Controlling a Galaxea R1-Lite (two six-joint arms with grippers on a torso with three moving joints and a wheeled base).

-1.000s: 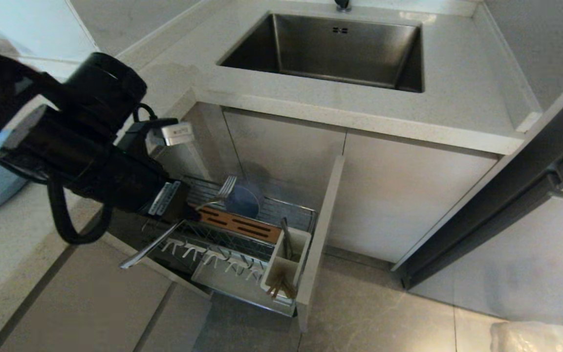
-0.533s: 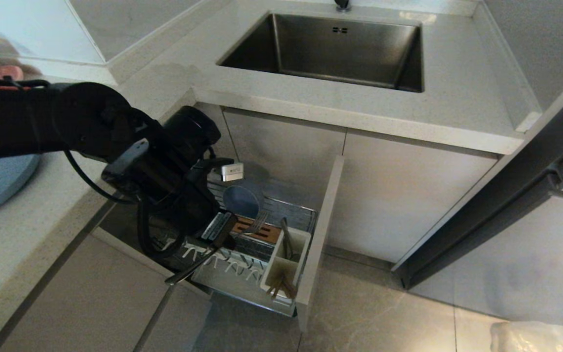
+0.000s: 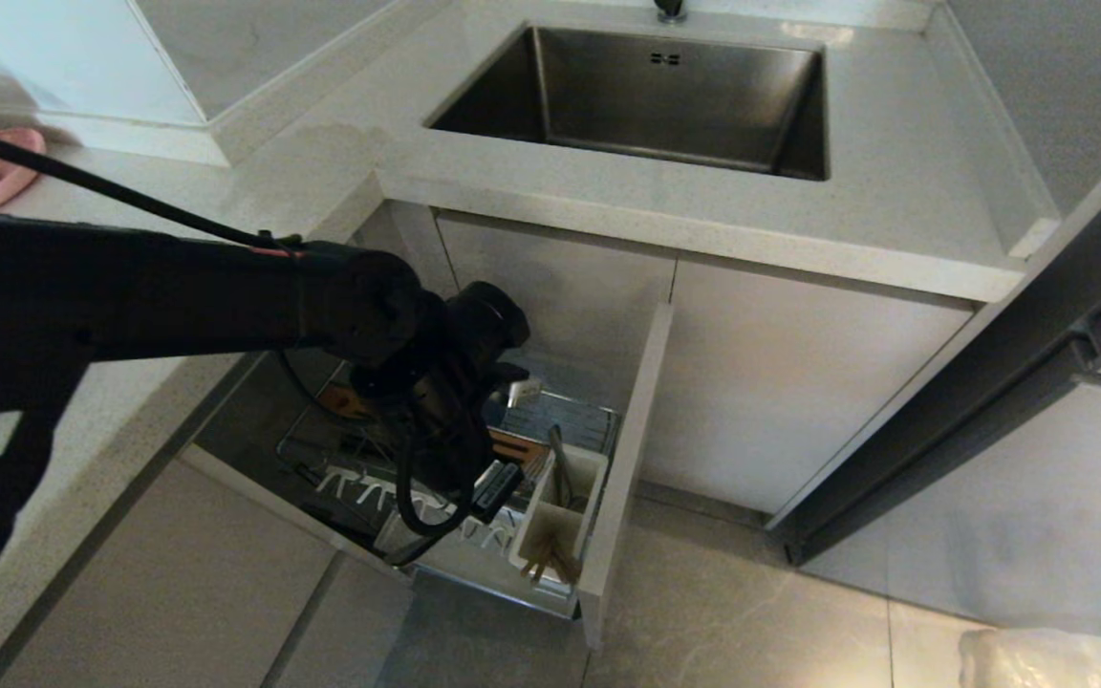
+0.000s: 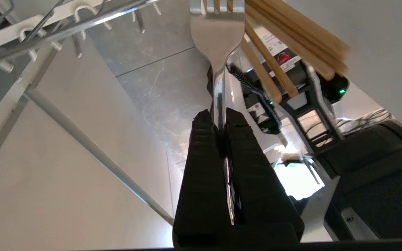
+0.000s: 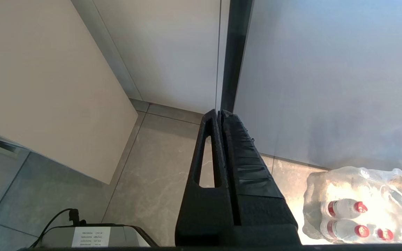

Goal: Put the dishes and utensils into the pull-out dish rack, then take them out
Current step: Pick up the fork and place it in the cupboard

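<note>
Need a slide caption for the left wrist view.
Left tool shut on the fork, beside the chopsticks near the dish rack.

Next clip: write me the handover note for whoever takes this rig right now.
Left gripper: shut on the fork, reached down into the pull-out dish rack beside the utensil cup.
Right gripper: shut, empty, parked low over the floor.
Chopsticks: in the cup.
Blue bowl and plate: not visible now; the arm hides much of the rack.
Left: probably drop the fork in the cup, check dishes, then unload.
</note>
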